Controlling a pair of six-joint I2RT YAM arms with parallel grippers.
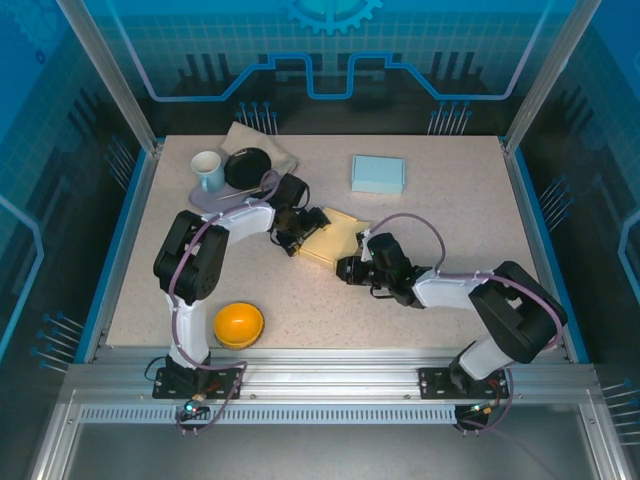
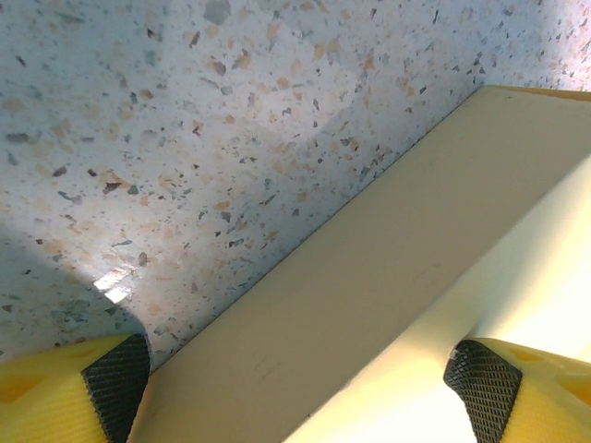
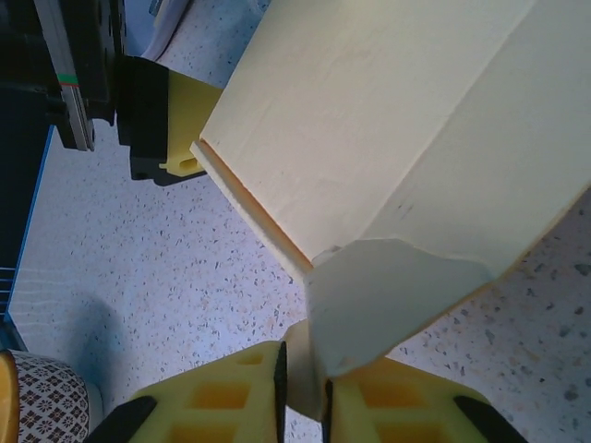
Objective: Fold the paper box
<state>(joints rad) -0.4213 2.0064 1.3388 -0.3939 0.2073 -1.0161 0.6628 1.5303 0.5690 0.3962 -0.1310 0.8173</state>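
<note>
**A:** Where is the paper box (image 1: 332, 240)?

**B:** On the table (image 1: 460, 230), nearer the arms than the blue box (image 1: 378, 173) and a little to its left. It is part-formed, with one flap (image 3: 388, 295) sticking out on the side away from the blue box.

**A:** And the hands?

**B:** The right hand (image 3: 303, 369) is pinched nearly closed on the tip of that flap. The left hand (image 2: 300, 378) is spread wide across a side wall and grips nothing. I can't tell whether its pads touch the card.

**A:** So what could go wrong?

**B:** The pinch has only the flap's edge. A hard pull could slide the paper out of it or tear the flap at its crease. Nothing is clamping the body either, so I'd guess the whole box could skid or twist toward the blue box instead of folding. Pushing off-line could also put the bend in the wrong place.
</note>
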